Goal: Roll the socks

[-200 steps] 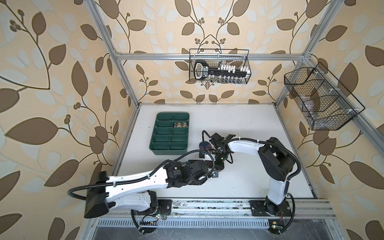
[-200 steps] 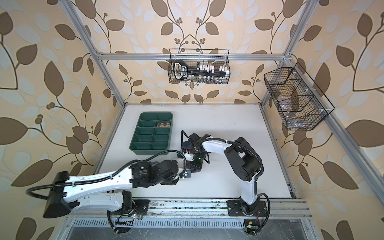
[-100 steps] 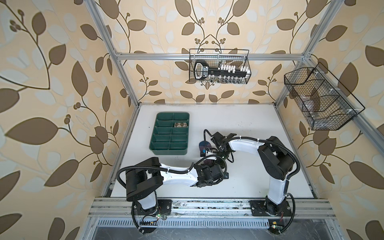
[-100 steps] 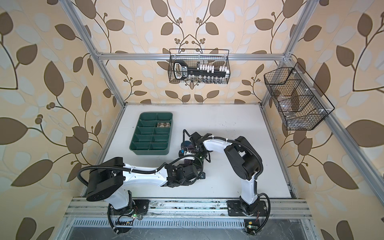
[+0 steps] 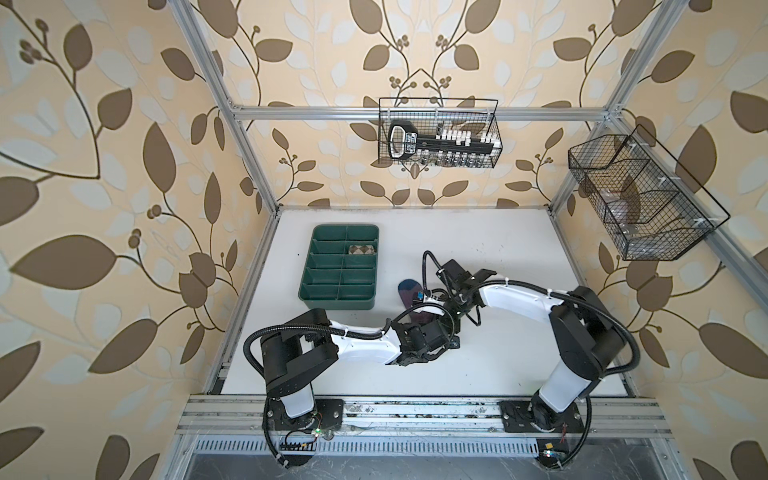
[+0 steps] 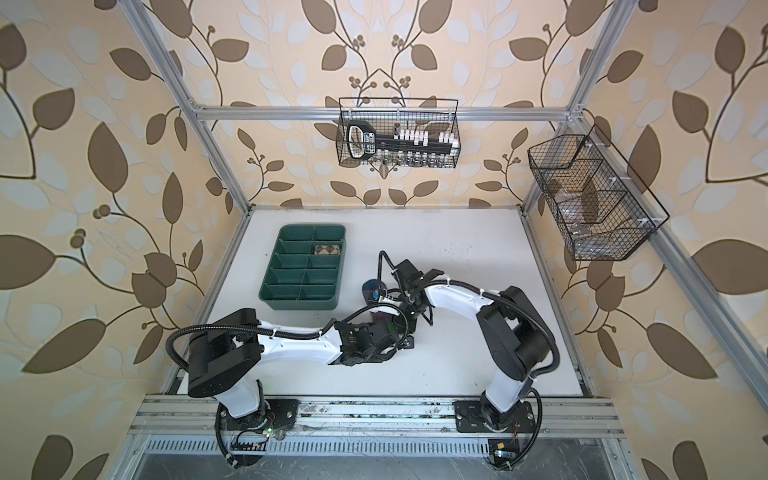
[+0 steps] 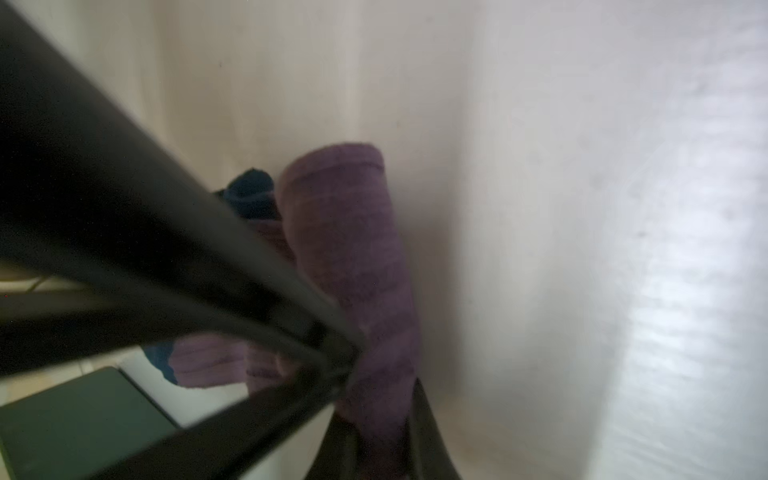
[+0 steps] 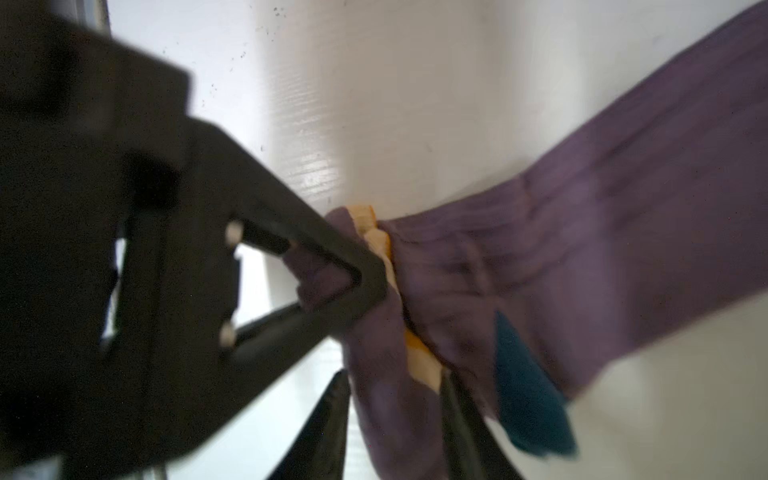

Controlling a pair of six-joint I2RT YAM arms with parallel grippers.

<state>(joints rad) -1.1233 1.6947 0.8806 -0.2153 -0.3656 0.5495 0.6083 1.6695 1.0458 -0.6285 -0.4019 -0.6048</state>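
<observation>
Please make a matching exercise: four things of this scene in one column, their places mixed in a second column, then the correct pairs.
1 purple sock
2 diamond-patterned sock
3 green tray
4 wire basket

A in a tray compartment
B hanging on the back wall
C on the table, near its left edge
D where the left arm and right arm meet

Pairs: 1-D, 2-A, 3-C, 4-B
</observation>
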